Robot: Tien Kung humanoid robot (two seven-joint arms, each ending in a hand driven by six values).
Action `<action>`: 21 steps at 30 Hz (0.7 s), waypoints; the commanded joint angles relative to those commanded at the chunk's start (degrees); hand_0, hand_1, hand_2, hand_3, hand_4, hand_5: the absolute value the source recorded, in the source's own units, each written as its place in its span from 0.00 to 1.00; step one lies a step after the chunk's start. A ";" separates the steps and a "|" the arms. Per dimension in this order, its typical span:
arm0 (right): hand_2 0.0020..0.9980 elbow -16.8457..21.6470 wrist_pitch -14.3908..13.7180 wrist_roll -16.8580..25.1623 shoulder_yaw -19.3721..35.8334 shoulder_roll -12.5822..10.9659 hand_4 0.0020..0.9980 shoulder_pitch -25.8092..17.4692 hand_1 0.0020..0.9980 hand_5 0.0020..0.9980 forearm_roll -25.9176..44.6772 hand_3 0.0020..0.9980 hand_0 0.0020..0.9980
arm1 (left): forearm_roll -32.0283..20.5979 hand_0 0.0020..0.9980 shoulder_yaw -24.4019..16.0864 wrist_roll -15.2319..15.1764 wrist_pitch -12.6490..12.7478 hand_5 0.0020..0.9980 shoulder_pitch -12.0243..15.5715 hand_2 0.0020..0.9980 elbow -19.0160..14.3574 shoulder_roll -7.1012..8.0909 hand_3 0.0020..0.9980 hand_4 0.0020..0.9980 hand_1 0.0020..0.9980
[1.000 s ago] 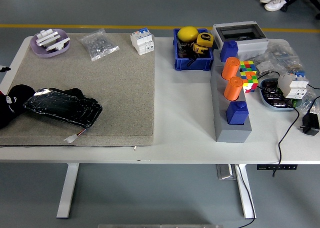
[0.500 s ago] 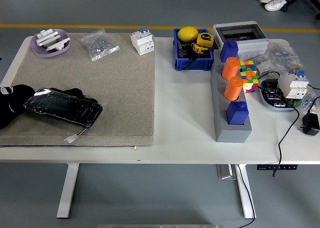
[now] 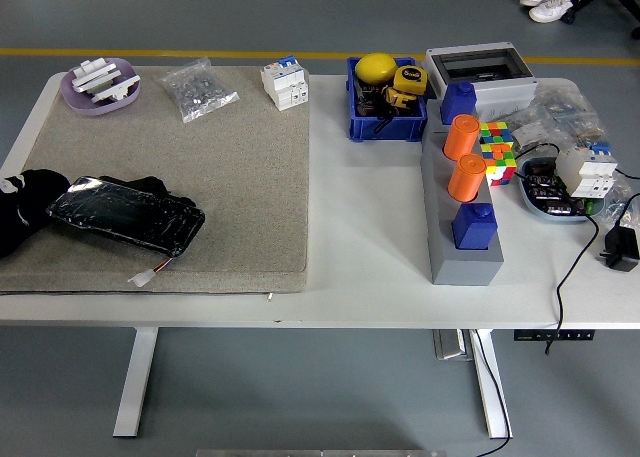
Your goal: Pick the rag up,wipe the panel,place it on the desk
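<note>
Black glossy panel (image 3: 125, 215) flat on grey mat (image 3: 230, 157), long axis 10-to-4 o'clock. Black rag (image 3: 30, 202) touching its 9 o'clock end. Left hand not clearly in view; grip cannot tell.

Panel (image 3: 125, 217) glossy black, crinkled reflective film look; black rag (image 3: 25, 202) beside the panel soft matt cloth; mat (image 3: 230, 167) under the panel coarse beige felt; table (image 3: 365, 237) smooth white; blue bin (image 3: 383, 125) beyond the mat shiny plastic
</note>
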 joint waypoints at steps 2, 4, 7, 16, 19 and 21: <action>0.69 -0.02 0.01 -0.03 -0.05 -0.05 0.93 -0.08 0.67 0.77 0.00 0.63 0.82 | 0.01 0.77 -0.72 -0.01 -0.11 0.18 0.17 0.82 -0.06 -0.37 0.81 0.90 0.84; 0.69 -0.02 -0.01 -0.04 -0.09 -0.09 0.93 -0.12 0.67 0.77 0.03 0.63 0.82 | 0.30 0.77 -1.17 0.01 -0.18 0.18 0.31 0.82 -0.15 -0.79 0.81 0.90 0.84; 0.69 0.03 -0.05 -0.03 0.04 -0.02 0.93 -0.19 0.67 0.77 -0.07 0.63 0.82 | 0.89 0.78 -1.30 0.18 -0.29 0.19 0.45 0.82 -0.29 -1.24 0.80 0.91 0.84; 0.69 0.06 -0.08 0.03 0.67 0.49 0.93 -0.56 0.67 0.77 -0.24 0.63 0.82 | 1.92 0.78 -1.88 0.40 -0.56 0.15 0.57 0.82 -0.47 -2.06 0.80 0.88 0.84; 0.69 0.00 -0.06 0.03 0.71 0.59 0.94 -0.52 0.67 0.77 -0.14 0.63 0.82 | 2.03 0.78 -2.21 0.28 -0.60 0.15 0.53 0.82 -0.84 -1.98 0.80 0.88 0.84; 0.69 0.00 -0.05 0.04 0.69 0.64 0.94 -0.51 0.67 0.77 -0.08 0.63 0.82 | 1.90 0.78 -2.31 0.19 -0.65 0.15 0.41 0.82 -0.96 -1.86 0.80 0.88 0.84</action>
